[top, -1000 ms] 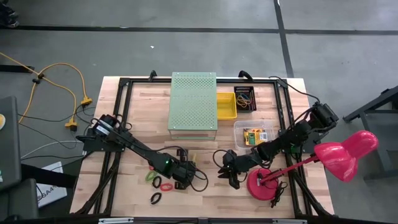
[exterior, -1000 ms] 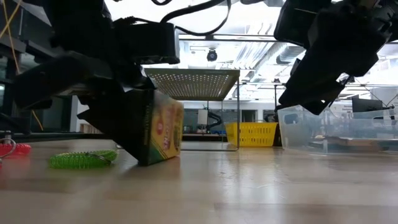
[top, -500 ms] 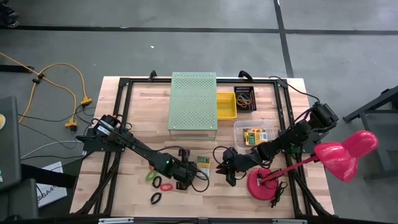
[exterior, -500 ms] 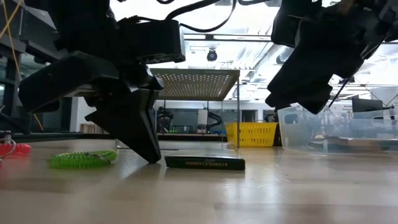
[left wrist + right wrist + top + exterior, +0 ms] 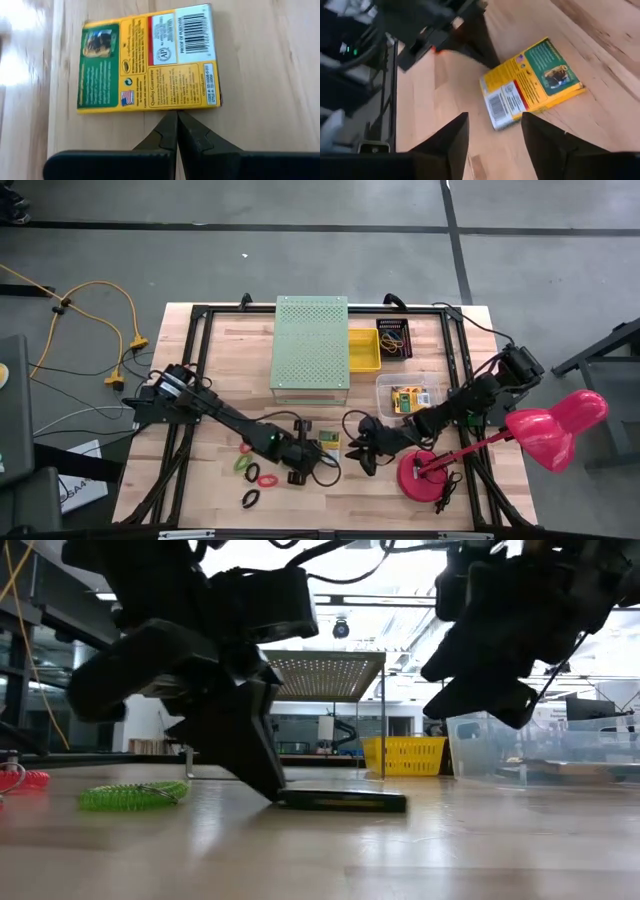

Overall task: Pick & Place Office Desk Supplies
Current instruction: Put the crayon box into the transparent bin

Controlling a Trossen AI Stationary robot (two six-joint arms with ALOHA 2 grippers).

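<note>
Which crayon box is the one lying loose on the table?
Start at the pale-green perforated box and come toward the table's front edge. The crayon box lies flat between the two hands, barcode side up; the other box sits inside a clear bin.

A gray floor (image 5: 560,270) is lying around the wooden table (image 5: 230,345). Ceiling lights (image 5: 400,615) are shining.
</note>
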